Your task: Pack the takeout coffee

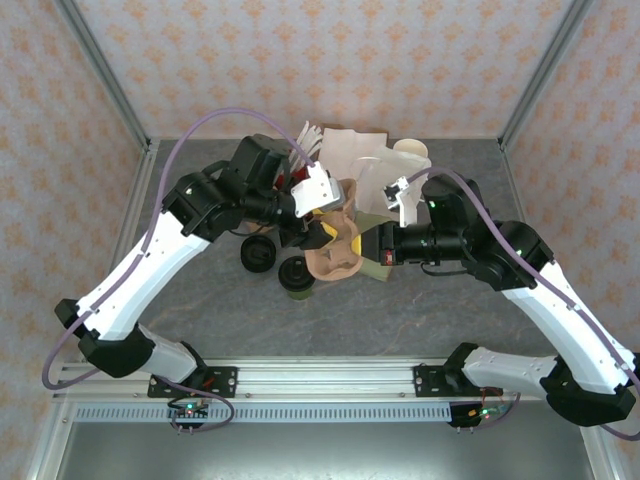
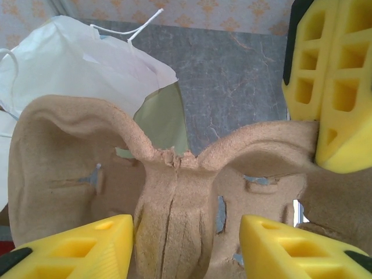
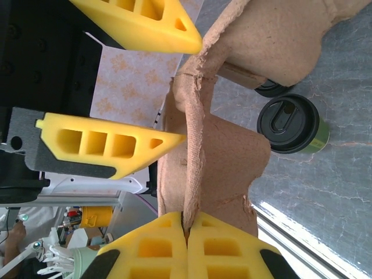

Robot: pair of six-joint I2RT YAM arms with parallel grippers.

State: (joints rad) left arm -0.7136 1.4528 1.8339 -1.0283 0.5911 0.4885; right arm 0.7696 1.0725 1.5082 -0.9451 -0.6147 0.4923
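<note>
Right gripper [image 3: 187, 224] is clamped tight on the thin edge of the brown pulp cup carrier [image 3: 224, 157], which hangs between our two arms. Our left gripper [image 2: 186, 220] has its jaws apart, one yellow finger [image 2: 75, 244] on either side of the carrier's middle ridge, with a gap showing on each side. We find the takeout coffee [image 3: 289, 124], a dark green cup with a black lid on it, standing upright near the middle of the table [image 1: 420, 310], just beside the carrier on the side toward the near edge. Another dark round thing [image 1: 258, 253] sits just to its left. A white bag [image 2: 75, 64] lies behind the carrier, toward the far edge
</note>
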